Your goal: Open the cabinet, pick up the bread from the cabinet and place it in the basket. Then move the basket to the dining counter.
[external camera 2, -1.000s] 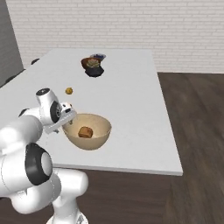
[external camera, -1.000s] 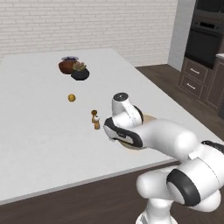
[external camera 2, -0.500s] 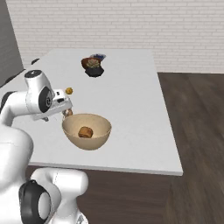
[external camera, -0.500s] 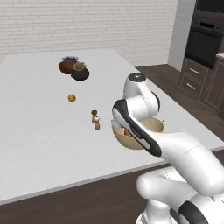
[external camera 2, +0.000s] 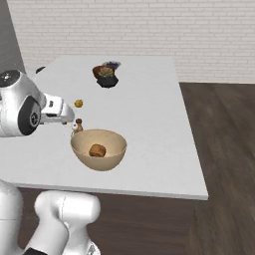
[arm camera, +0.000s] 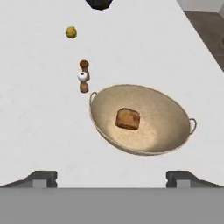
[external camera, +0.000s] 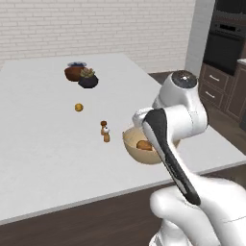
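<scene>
The tan basket [external camera: 136,150] [external camera 2: 99,162] [arm camera: 162,127] stands on the white dining counter [external camera: 48,144] [external camera 2: 144,124] [arm camera: 39,131], near its front edge. The golden-brown bread [external camera: 142,144] [external camera 2: 96,150] [arm camera: 128,119] lies in the bottom of the basket. In the hand view my gripper [arm camera: 112,178] is open and holds nothing; its two fingertips [arm camera: 41,177] stand wide apart, above and back from the basket, touching neither it nor its thin wire handles. My white arm covers the basket's right half in the left base view. The cabinet is in view at the right, beneath the ovens.
A small wooden shaker pair [external camera: 104,131] [external camera 2: 77,125] [arm camera: 83,75] stands just beside the basket's rim. Farther off lie an orange ball [external camera: 79,107] [external camera 2: 78,103] [arm camera: 71,32], a dark brown bowl [external camera: 74,73] [external camera 2: 102,71] and a black pot [external camera: 88,79] [external camera 2: 107,79]. Dark ovens [external camera: 226,38] stand at the right.
My arm has swung up and drawn back from the basket, lifting the open hand clear. Basket and bread stay where they were.
</scene>
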You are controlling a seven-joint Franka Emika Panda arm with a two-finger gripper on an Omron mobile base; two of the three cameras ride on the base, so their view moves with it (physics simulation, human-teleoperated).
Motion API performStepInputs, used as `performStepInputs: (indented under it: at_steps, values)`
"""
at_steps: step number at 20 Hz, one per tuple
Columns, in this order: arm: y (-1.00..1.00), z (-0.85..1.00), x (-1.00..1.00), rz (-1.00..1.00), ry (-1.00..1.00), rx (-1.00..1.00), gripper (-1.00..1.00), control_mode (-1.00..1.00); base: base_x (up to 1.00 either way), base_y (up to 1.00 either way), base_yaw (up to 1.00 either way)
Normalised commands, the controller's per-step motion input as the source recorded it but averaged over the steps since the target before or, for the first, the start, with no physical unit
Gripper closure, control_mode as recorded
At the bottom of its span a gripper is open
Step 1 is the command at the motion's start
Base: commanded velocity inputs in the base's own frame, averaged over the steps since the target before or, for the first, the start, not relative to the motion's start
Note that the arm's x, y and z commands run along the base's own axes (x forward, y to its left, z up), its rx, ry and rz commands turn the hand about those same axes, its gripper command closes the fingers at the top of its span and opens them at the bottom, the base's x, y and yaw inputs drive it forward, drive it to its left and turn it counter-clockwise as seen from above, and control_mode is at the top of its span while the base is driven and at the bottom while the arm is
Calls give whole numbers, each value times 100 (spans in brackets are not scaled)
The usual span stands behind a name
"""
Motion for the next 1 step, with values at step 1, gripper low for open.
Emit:
performStepInputs:
  at_steps: [1]
  values:
    - [-33,53,-41,-41,-17,5,-100,-100,0,0,0]
